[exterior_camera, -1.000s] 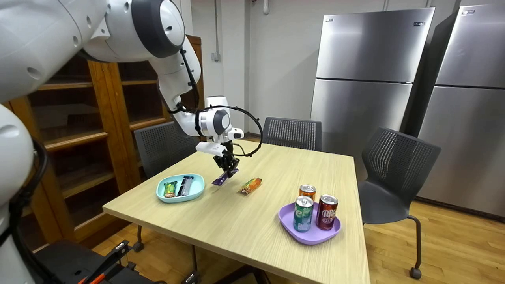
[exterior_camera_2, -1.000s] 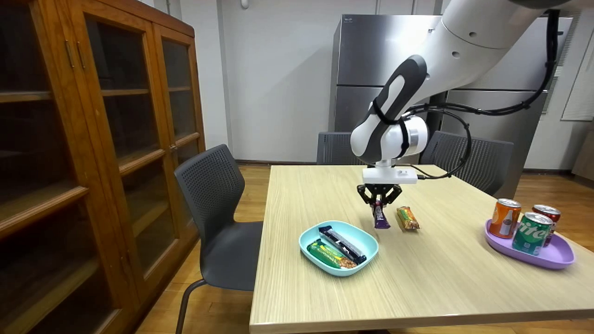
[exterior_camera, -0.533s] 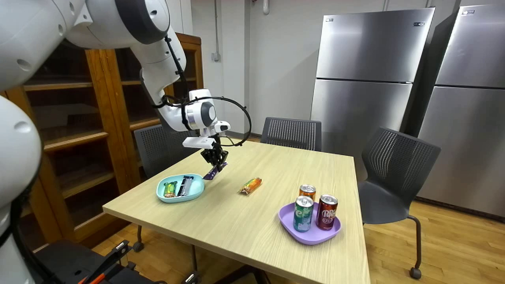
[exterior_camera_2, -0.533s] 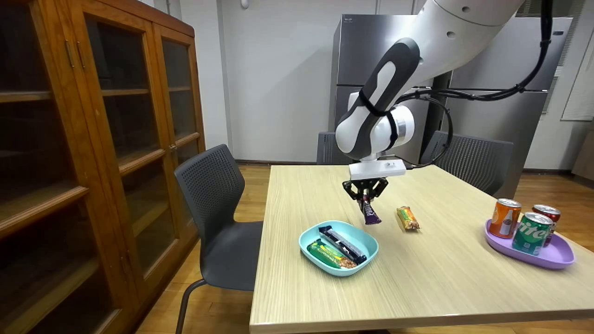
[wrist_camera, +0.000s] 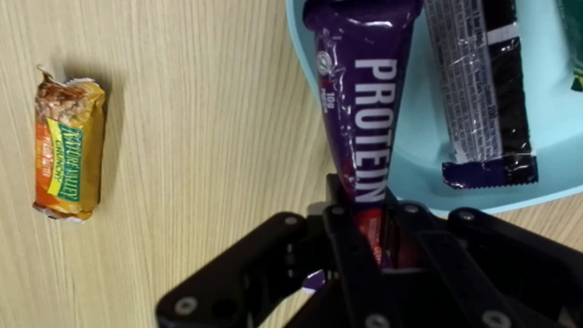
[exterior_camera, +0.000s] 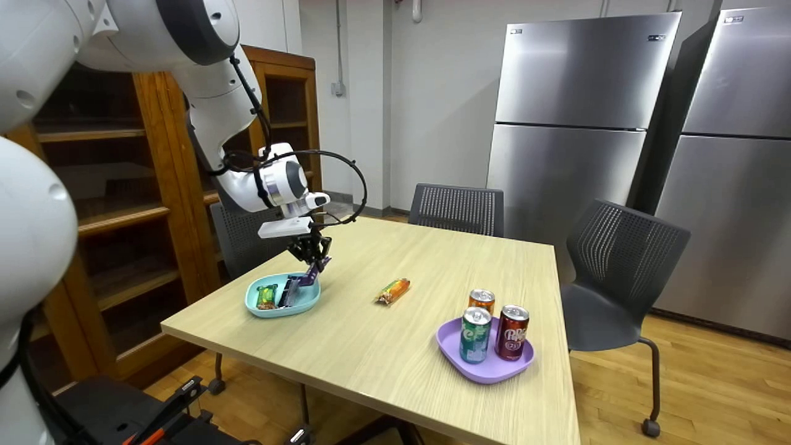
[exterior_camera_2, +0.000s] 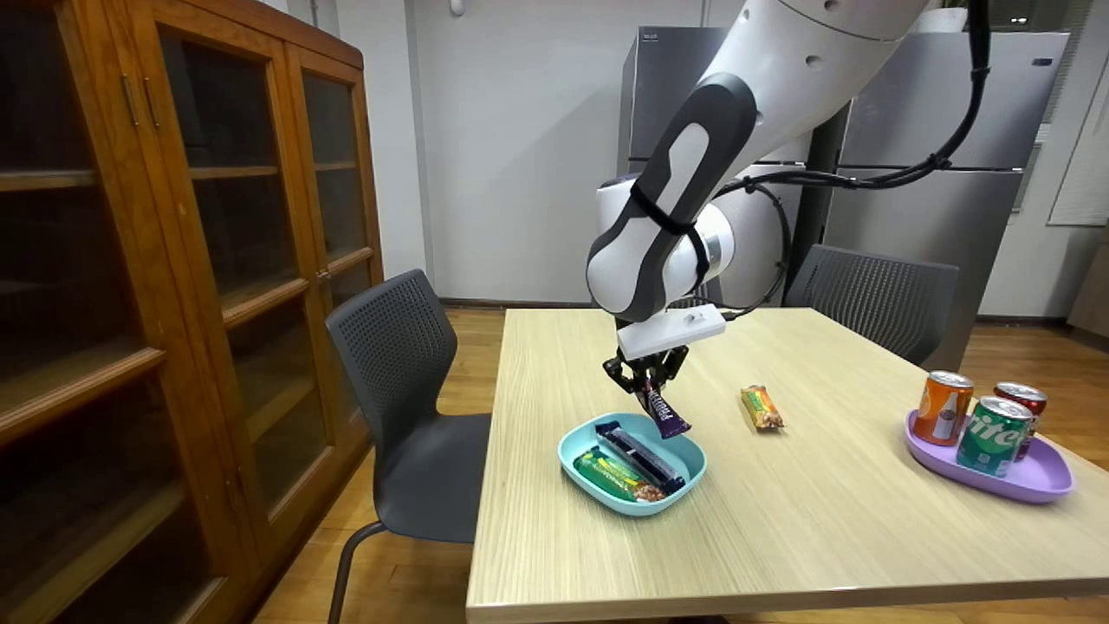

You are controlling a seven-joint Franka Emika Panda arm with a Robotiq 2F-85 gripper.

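The tool (wrist_camera: 364, 209) is clamped on the purple protein bar (wrist_camera: 364, 105), pinching it toward one end, so the longer part juts out ahead. That part slants downward over the edge of the blue tray (wrist_camera: 421, 123), near the dark-wrapped bar (wrist_camera: 483, 91) inside; the orange granola bar (wrist_camera: 68, 150) lies well apart from the tool on the counter (wrist_camera: 196, 136).

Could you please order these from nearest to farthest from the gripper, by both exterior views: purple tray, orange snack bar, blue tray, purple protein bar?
From the gripper:
1. Purple protein bar: held in it.
2. Blue tray: below the bar's far end.
3. Orange snack bar: between the trays.
4. Purple tray: off to the right, with three cans.
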